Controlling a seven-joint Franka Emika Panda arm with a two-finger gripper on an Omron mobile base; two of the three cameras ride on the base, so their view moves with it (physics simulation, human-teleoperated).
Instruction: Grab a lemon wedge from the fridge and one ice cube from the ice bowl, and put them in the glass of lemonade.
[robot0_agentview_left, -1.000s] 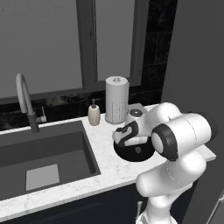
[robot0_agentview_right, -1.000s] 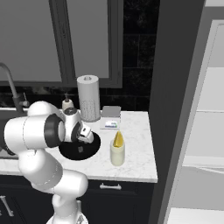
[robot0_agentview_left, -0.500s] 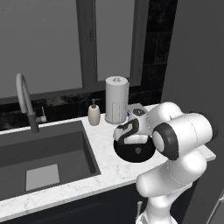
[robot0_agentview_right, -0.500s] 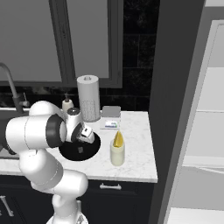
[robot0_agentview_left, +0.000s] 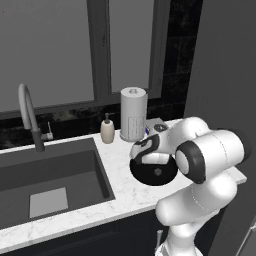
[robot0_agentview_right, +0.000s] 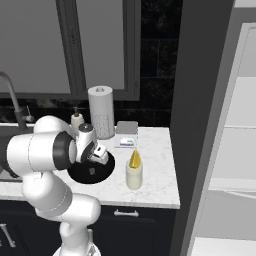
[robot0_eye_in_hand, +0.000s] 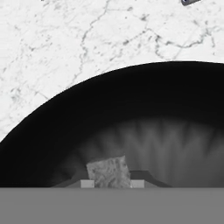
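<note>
The glossy black ice bowl (robot0_agentview_left: 152, 172) (robot0_agentview_right: 92, 172) (robot0_eye_in_hand: 131, 100) sits on the marble counter in front of the paper-towel roll. My gripper (robot0_agentview_left: 145, 154) (robot0_agentview_right: 100, 156) (robot0_eye_in_hand: 109, 183) reaches down into it, shut on a grey frosty ice cube (robot0_eye_in_hand: 108, 172) held between the fingertips. A small grey piece (robot0_agentview_left: 157, 171) (robot0_agentview_right: 91, 171) lies at the bowl's middle. The glass of lemonade (robot0_agentview_right: 133, 176) stands just right of the bowl, with the yellow lemon wedge (robot0_agentview_right: 135, 158) resting in its top. The fridge (robot0_agentview_right: 235, 150) stands open at the right, its white shelves showing.
Behind the bowl stand a white paper-towel roll (robot0_agentview_left: 133, 115) (robot0_agentview_right: 101, 105), a beige soap bottle (robot0_agentview_left: 107, 131) (robot0_agentview_right: 76, 120) and a small grey box (robot0_agentview_right: 126, 134). The sink (robot0_agentview_left: 50, 175) and its faucet (robot0_agentview_left: 30, 112) lie to the left. The counter ends just right of the glass.
The jaws have closed from wide open onto the ice cube in the bowl. The arm has hardly moved, and the glass and wedge stand as before.
</note>
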